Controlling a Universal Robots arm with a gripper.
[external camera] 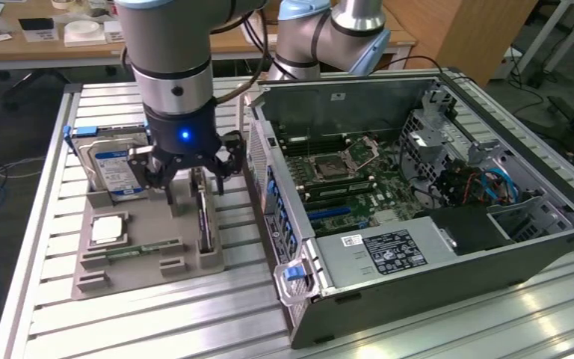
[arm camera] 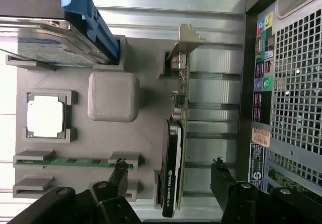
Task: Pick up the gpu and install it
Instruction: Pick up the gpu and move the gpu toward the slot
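We see the gpu [arm camera: 174, 148], a thin flat green circuit card with a dark face and a narrow silver metal bracket at one end. It stands on its long edge in a slot of the grey moulded holder tray [arm camera: 85, 143], on the side of the tray nearest the open grey metal computer case [external camera: 387, 90]. The tray rests on the slatted aluminium counter [external camera: 167, 321].

The card lies directly beneath the arm's black fingers [arm camera: 119, 169]. In the wrist view its long axis runs straight between them, so the thin board could be closed on across its two flat faces. The fingers sit over the dark-faced end, well away from the bracket end. In the exterior view that axis runs alongside the case's rear wall.

The fingers are spread wide apart, one on each side of the card with a clear gap at both faces. They hold nothing and touch nothing. We cannot tell whether their tips have dropped below the card's top edge.

The silver hard drive with the blue-white label [external camera: 113, 168] stands upright at the tray's far corner, untouched.
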